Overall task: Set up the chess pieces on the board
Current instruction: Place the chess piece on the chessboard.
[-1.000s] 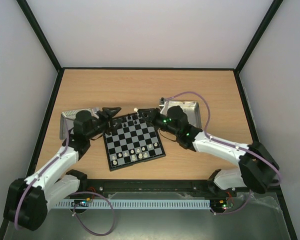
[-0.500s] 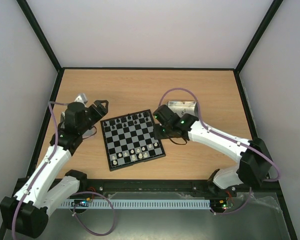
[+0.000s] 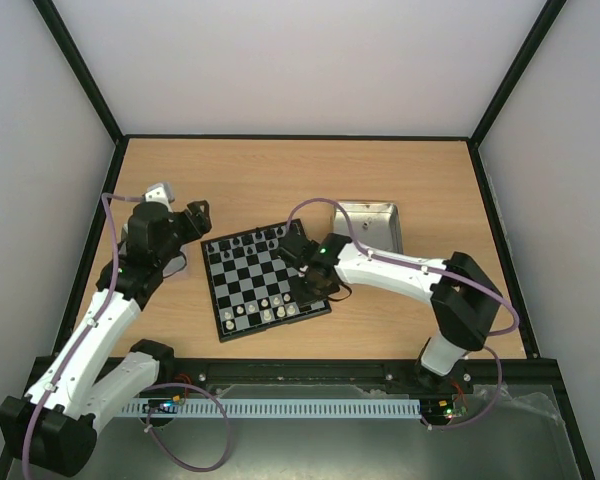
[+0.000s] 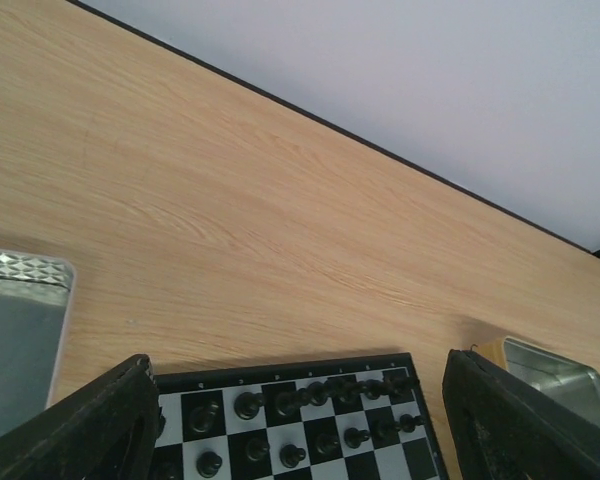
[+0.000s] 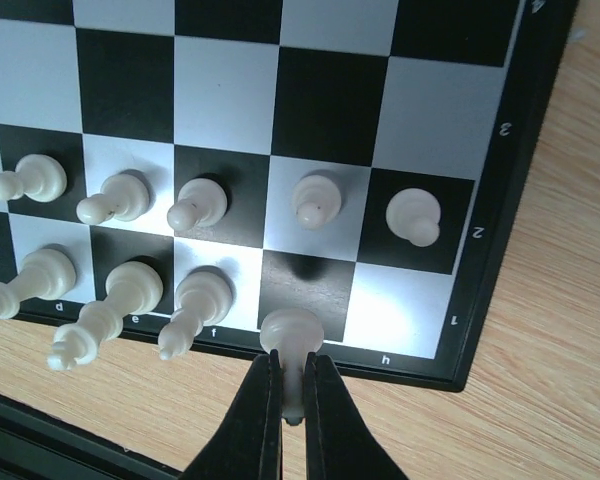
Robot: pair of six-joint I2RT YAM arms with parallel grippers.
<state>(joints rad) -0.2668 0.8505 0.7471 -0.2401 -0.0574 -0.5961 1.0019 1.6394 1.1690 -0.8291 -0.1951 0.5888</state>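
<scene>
The board [image 3: 252,283] lies mid-table, with black pieces [image 3: 252,240] along its far edge and white pieces [image 3: 265,308] along its near edge. My right gripper [image 5: 291,365] is shut on a white chess piece [image 5: 291,335], held just above the empty dark square in the white back row beside the near right corner. White pawns [image 5: 315,200] stand one row beyond it. My left gripper [image 4: 300,430] hangs open and empty off the board's far left corner, its fingers [image 4: 105,425] wide apart above the black pieces [image 4: 310,395]. In the top view the right gripper [image 3: 305,292] is over the board's near right part.
A silver metal tray [image 3: 375,222] sits right of the board, its corner also showing in the left wrist view [image 4: 555,365]. Another tray [image 4: 15,340] lies left of the board under my left arm. Black frame rails edge the table [image 3: 280,170].
My left gripper drew back from the board's far edge to the left and opened wider. My right arm swung from the board's far edge to its near right corner, carrying the white piece.
</scene>
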